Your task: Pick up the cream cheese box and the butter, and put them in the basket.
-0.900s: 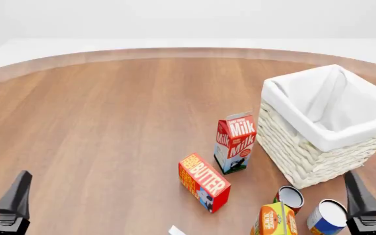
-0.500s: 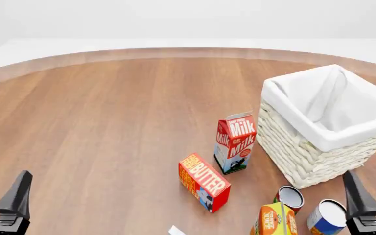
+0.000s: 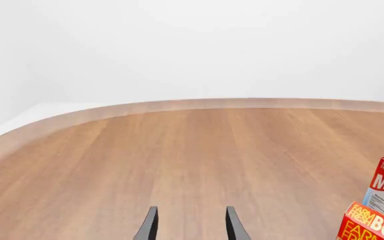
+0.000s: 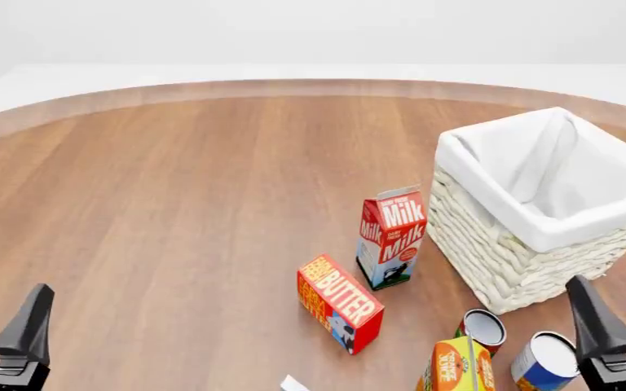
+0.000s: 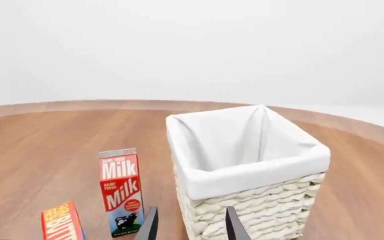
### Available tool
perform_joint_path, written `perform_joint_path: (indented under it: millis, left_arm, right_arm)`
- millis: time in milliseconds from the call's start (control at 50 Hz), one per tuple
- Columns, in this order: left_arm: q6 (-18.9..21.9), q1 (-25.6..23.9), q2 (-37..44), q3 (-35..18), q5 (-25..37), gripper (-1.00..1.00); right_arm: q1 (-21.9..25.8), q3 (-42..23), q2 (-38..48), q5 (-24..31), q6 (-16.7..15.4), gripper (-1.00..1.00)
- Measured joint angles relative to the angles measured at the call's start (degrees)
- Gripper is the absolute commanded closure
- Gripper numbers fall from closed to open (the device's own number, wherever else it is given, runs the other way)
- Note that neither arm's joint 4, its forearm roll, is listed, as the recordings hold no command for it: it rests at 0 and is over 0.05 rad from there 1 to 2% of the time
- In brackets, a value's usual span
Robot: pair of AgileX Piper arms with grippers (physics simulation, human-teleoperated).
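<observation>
Table [image 4: 182, 204]: round wooden top carrying every item, with both claws low at its near edge.
Basket [image 4: 509, 261]: white wicker with a cloth lining folded over the rim; it stands just ahead of the right claw and slightly inward of it, well apart from the left claw. Nothing shows inside it.
Milk carton [image 4: 391, 238]: upright, red and white, just beside the basket's inner wall, ahead of the right claw and toward the left one.
Butter [image 4: 339, 302]: lying flat, lettering up, just in front of the milk carton, between the two claws and nearer the right one.
Orange carton [image 4: 456, 366]: cut by the frame edge, just inward of the right claw.
Blue-and-white can [image 4: 544, 361]: right beside the right claw, on its inner side.
Second can [image 4: 481, 330]: upright, between the orange carton and the basket.
Cream cheese box [image 4: 293, 383]: only a white corner shows at the near edge, between the claws, near the butter.
Left gripper [image 3: 190, 226]: fingers parted, holding nothing, over bare wood.
Right gripper [image 5: 190, 225]: fingers parted, empty, pointing at the basket's wall.
</observation>
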Motion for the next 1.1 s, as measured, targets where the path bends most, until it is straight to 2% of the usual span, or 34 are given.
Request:
perform_joint_path:
  millis: [120, 220, 340, 600, 780, 1100]
  left_arm:
    - [0.0, 0.0, 0.0, 0.0, 0.0, -1.0]
    - [0.0, 0.0, 0.0, 0.0, 0.0, -1.0]
    - [0.0, 0.0, 0.0, 0.0, 0.0, -1.0]
    - [0.0, 0.0, 0.0, 0.0, 0.0, -1.0]
    - [0.0, 0.0, 0.0, 0.0, 0.0, -1.0]
    - [0.0, 0.0, 0.0, 0.0, 0.0, -1.0]
  right_arm:
    - [2.3, -4.0, 1.4, 2.4, -1.2, -1.0]
    - [7.0, -11.9, 6.2, 6.4, -1.6, -1.0]
    - [10.7, -18.0, 10.3, 9.3, -2.0, -1.0]
    - [16.1, -26.5, 17.1, 13.8, -3.0, -1.0]
    - [18.6, -32.6, 21.5, 16.7, 0.0, -1.0]
    - [22.5, -41.0, 29.1, 20.1, -0.2, -1.0]
